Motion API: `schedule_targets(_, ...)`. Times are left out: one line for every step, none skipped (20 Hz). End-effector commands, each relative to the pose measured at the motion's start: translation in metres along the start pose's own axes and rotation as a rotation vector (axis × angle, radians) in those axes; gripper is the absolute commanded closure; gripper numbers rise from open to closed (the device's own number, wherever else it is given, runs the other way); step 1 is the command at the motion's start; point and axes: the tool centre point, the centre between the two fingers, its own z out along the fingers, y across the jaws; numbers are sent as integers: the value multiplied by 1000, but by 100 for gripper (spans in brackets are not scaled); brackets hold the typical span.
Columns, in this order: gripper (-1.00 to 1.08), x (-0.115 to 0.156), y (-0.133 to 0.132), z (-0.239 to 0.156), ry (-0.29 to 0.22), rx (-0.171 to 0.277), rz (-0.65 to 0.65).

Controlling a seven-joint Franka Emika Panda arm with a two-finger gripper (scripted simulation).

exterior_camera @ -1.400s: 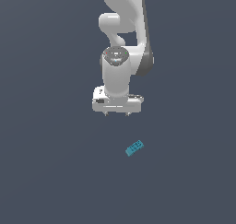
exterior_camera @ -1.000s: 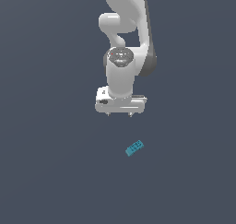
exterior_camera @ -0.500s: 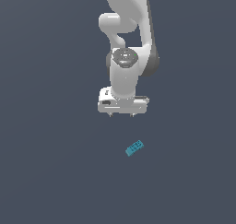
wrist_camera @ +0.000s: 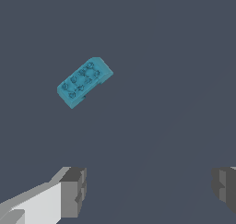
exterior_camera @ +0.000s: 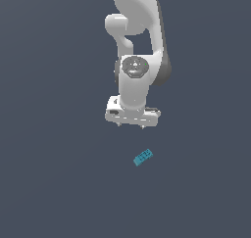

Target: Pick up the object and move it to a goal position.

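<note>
Plain dark slate-grey ground [exterior_camera: 54, 183] fills both views, unmarked. One white arm [exterior_camera: 139, 46] reaches down from the upper part of the exterior view, its gripper [exterior_camera: 131, 126] pointing at the ground. In the wrist view the fingers [wrist_camera: 73, 191] stand wide apart, nothing between them, dark pads facing each other. A teal-blue block [exterior_camera: 143, 157] with a studded top lies flat on the ground, skewed diagonally, below the gripper in the exterior view and slightly toward that view's right. Block and gripper are apart, no contact. Eight studs show on its top [wrist_camera: 84, 81] in the wrist view.
</note>
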Motion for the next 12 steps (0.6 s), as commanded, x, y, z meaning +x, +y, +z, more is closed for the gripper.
schedule_targets(-92, 5, -3, 3, 0, 2, 47)
schedule_targets(-92, 8, -5, 5, 1, 3, 69)
schedule_targets(-92, 10, -7, 6, 1, 3, 92)
schedule_targets(-92, 13, -8, 8, 1, 4, 116)
schedule_targets(-92, 16, -10, 10, 1, 5, 142)
schedule_targets(-92, 19, -12, 12, 2, 6, 168)
schedule_targets(-92, 22, -14, 13, 2, 6, 194)
schedule_targets(-92, 24, -16, 15, 2, 7, 219)
schedule_targets(-92, 27, -18, 17, 3, 7, 245)
schedule_targets(-92, 30, -20, 19, 3, 8, 270)
schedule_targets(-92, 32, -22, 21, 3, 9, 296)
schedule_targets(-92, 35, -24, 23, 4, 9, 321)
